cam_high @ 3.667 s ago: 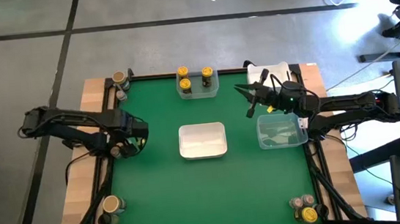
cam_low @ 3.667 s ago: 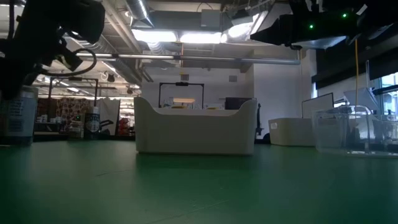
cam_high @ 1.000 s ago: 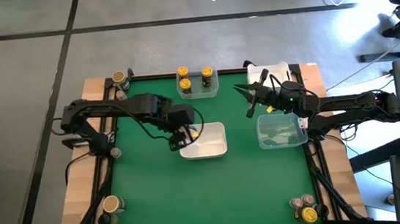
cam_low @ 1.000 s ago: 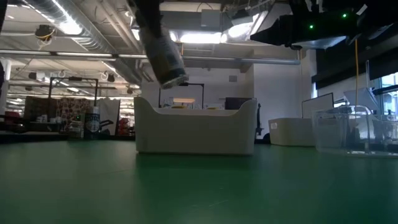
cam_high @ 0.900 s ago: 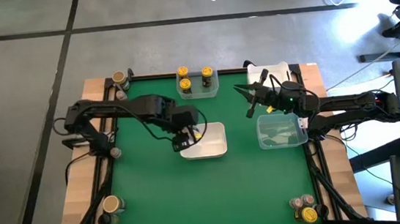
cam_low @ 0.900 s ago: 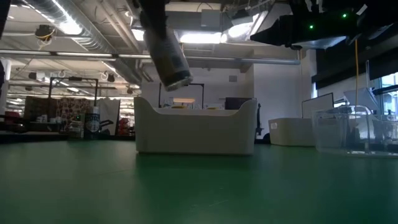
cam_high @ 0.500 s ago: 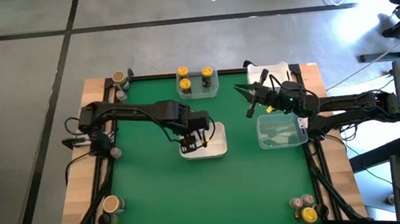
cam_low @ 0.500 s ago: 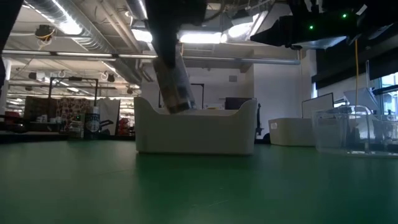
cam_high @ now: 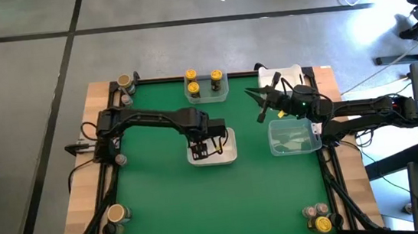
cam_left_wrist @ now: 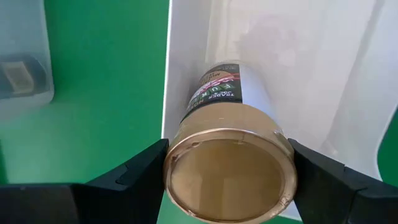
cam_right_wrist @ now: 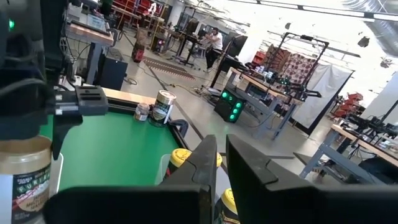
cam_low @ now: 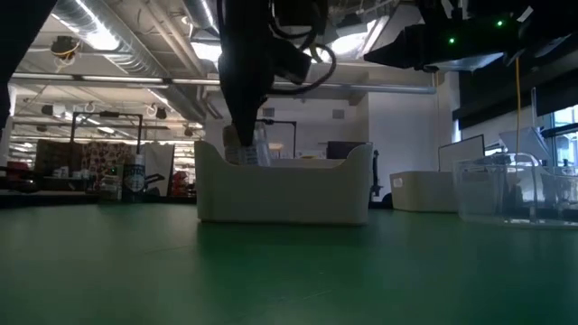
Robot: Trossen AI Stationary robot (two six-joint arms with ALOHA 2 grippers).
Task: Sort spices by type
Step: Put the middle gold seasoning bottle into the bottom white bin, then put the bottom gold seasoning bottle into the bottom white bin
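Note:
My left gripper (cam_high: 210,141) reaches down into the white tub (cam_high: 228,155) at the table's middle, shut on a spice jar with a tan cap (cam_left_wrist: 229,171). In the low view the jar (cam_low: 246,144) shows above the tub's wall (cam_low: 284,191), its lower part hidden behind it. My right gripper (cam_high: 260,104) hangs shut in the air by the clear tub (cam_high: 294,136) on the right. Three yellow-capped jars stand in the far clear tub (cam_high: 206,87). More jars stand at the table's corners (cam_high: 124,83) (cam_high: 117,213) (cam_high: 319,218). My left gripper pinches the jar at its cap end (cam_left_wrist: 186,180), one finger (cam_left_wrist: 134,177) on each side of the tan cap. The fingers come from above, pointing down. The jar's labelled body (cam_left_wrist: 224,87) points down into the white tub; whether its base touches the tub's floor cannot be told.
A white object (cam_high: 282,75) lies at the far right edge. One small jar (cam_high: 121,160) sits by the left edge. Open green mat (cam_high: 202,202) stretches between the tubs and the near edge. A workshop with people shows beyond the table in the right wrist view.
My left gripper has carried the jar toward the table's right, from beside the white tub's left wall to over it, then down into it. The jar, tilted in the air before, now stands nearly upright with its lower part behind the tub's wall.

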